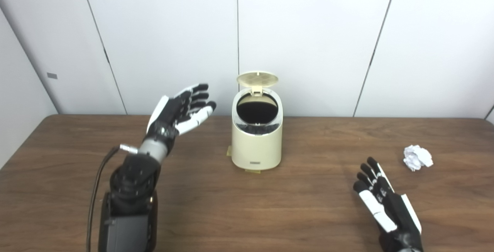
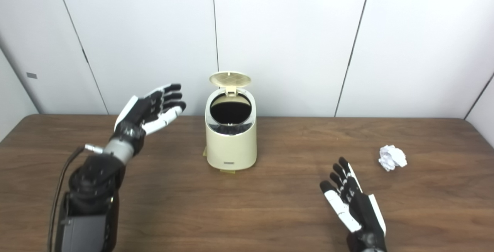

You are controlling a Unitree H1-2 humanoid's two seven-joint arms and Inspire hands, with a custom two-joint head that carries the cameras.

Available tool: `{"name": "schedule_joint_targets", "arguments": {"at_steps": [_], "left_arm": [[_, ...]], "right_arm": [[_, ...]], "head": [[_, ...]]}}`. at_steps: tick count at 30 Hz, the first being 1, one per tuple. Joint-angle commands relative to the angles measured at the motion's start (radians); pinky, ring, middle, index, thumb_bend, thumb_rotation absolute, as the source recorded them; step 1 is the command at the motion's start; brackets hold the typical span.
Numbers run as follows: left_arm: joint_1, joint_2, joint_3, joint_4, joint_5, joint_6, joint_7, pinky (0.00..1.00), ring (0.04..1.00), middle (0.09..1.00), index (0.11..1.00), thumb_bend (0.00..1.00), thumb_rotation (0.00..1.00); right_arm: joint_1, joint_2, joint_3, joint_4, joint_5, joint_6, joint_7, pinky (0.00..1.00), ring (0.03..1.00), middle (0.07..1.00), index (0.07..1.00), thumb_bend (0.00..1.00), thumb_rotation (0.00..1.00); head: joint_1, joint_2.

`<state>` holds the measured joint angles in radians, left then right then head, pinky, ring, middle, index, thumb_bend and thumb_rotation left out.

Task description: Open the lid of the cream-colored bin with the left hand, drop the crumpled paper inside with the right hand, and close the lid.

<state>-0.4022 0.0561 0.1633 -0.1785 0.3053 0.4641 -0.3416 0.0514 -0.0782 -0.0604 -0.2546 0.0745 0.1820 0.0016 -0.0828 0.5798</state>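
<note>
Bin (image 1: 256, 144) with lid (image 1: 257, 78) up, crumpled paper (image 2: 392, 157) untouched, left hand (image 1: 181, 113) and right hand (image 2: 351, 202) both spread, empty.

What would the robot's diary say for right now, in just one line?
lid: up | bin: open | paper: on table, untouched | left hand: open, raised beside bin | right hand: open, near paper | next: probably grab paper
</note>
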Motion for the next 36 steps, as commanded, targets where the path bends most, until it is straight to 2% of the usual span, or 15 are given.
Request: {"name": "schedule_joint_targets", "arguments": {"at_steps": [1, 6, 9, 12, 14, 16, 18, 21, 24, 27, 28, 30, 32, 34, 36], "left_arm": [[0.005, -0.013, -0.018, -0.056, -0.032, -0.045, 0.052, 0.83, 0.863, 0.891, 0.913, 0.43, 0.52], [0.131, -0.05, -0.084, -0.077, -0.037, -0.133, 0.145, 0.84, 0.878, 0.91, 0.932, 0.43, 0.69], [0.204, -0.049, -0.138, -0.097, -0.004, -0.142, 0.176, 0.92, 0.906, 0.918, 0.954, 0.46, 0.87], [0.266, -0.075, -0.145, -0.082, -0.049, -0.182, 0.213, 0.91, 0.936, 0.936, 0.966, 0.52, 0.91], [0.297, -0.088, -0.138, -0.064, -0.085, -0.223, 0.235, 0.93, 0.948, 0.949, 0.974, 0.51, 0.95], [0.317, -0.094, -0.129, -0.056, -0.114, -0.246, 0.254, 0.93, 0.944, 0.95, 0.978, 0.51, 0.97], [0.329, -0.094, -0.121, -0.051, -0.137, -0.262, 0.268, 0.93, 0.947, 0.952, 0.979, 0.5, 0.97], [0.342, -0.085, -0.113, -0.047, -0.156, -0.278, 0.288, 0.93, 0.951, 0.953, 0.995, 0.53, 0.97], [0.343, -0.068, -0.107, -0.041, -0.172, -0.283, 0.292, 0.99, 0.986, 0.966, 1.0, 0.56, 0.98], [0.327, -0.046, -0.099, -0.026, -0.191, -0.29, 0.295, 0.98, 0.988, 0.987, 1.0, 0.54, 0.98], [0.32, -0.039, -0.101, -0.022, -0.188, -0.286, 0.298, 0.96, 0.982, 0.991, 1.0, 0.53, 0.96], [0.311, -0.018, -0.11, -0.014, -0.17, -0.274, 0.3, 0.96, 0.982, 0.993, 1.0, 0.51, 0.98], [0.305, -0.003, -0.117, -0.008, -0.155, -0.26, 0.303, 0.99, 0.992, 0.992, 1.0, 0.52, 0.99], [0.297, 0.01, -0.121, -0.009, -0.154, -0.237, 0.302, 1.0, 0.999, 0.995, 1.0, 0.55, 0.97], [0.29, 0.02, -0.123, -0.013, -0.157, -0.218, 0.298, 1.0, 1.0, 0.999, 1.0, 0.55, 0.95]], "right_arm": [[-0.046, -0.017, -0.008, -0.055, -0.002, -0.005, 0.008, 0.85, 0.92, 0.943, 0.943, 0.66, 0.55], [-0.084, -0.052, -0.024, -0.059, 0.006, 0.017, 0.018, 0.85, 0.926, 0.946, 0.94, 0.74, 0.53], [-0.106, -0.081, -0.03, -0.05, -0.01, 0.014, 0.022, 0.84, 0.924, 0.947, 0.935, 0.75, 0.52], [-0.123, -0.118, -0.027, -0.048, -0.046, 0.015, 0.026, 0.83, 0.928, 0.942, 0.932, 0.76, 0.48], [-0.129, -0.136, -0.025, -0.057, -0.062, 0.03, 0.027, 0.81, 0.92, 0.937, 0.929, 0.76, 0.48], [-0.133, -0.145, -0.03, -0.062, -0.056, 0.044, 0.028, 0.82, 0.923, 0.94, 0.929, 0.78, 0.47], [-0.138, -0.152, -0.037, -0.054, -0.065, 0.043, 0.021, 0.89, 0.936, 0.947, 0.931, 0.78, 0.44], [-0.15, -0.164, -0.038, -0.071, -0.12, 0.07, 0.0, 0.92, 0.931, 0.941, 0.922, 0.78, 0.4], [-0.167, -0.172, -0.041, -0.108, -0.173, 0.098, -0.01, 0.88, 0.905, 0.918, 0.912, 0.8, 0.43], [-0.196, -0.178, -0.081, -0.162, -0.138, 0.164, 0.0, 0.88, 0.93, 0.936, 0.899, 0.77, 0.34], [-0.205, -0.188, -0.086, -0.182, -0.156, 0.181, -0.001, 0.88, 0.926, 0.932, 0.905, 0.76, 0.33], [-0.229, -0.213, -0.079, -0.235, -0.236, 0.226, -0.007, 0.81, 0.882, 0.902, 0.899, 0.75, 0.31], [-0.251, -0.222, -0.092, -0.281, -0.268, 0.273, -0.001, 0.84, 0.885, 0.895, 0.895, 0.74, 0.29], [-0.262, -0.224, -0.12, -0.299, -0.266, 0.287, 0.014, 0.83, 0.88, 0.894, 0.882, 0.74, 0.23], [-0.259, -0.253, -0.129, -0.298, -0.317, 0.287, 0.031, 0.8, 0.87, 0.889, 0.886, 0.76, 0.25]], "head": [[-0.003, 0.003], [-0.004, -0.001], [-0.006, 0.0], [-0.013, 0.002], [-0.013, 0.002], [-0.013, 0.002], [-0.021, 0.006], [-0.047, 0.013], [-0.106, 0.014], [-0.17, 0.02], [-0.176, 0.02], [-0.228, 0.027], [-0.26, 0.033], [-0.293, 0.039], [-0.32, 0.046]]}}
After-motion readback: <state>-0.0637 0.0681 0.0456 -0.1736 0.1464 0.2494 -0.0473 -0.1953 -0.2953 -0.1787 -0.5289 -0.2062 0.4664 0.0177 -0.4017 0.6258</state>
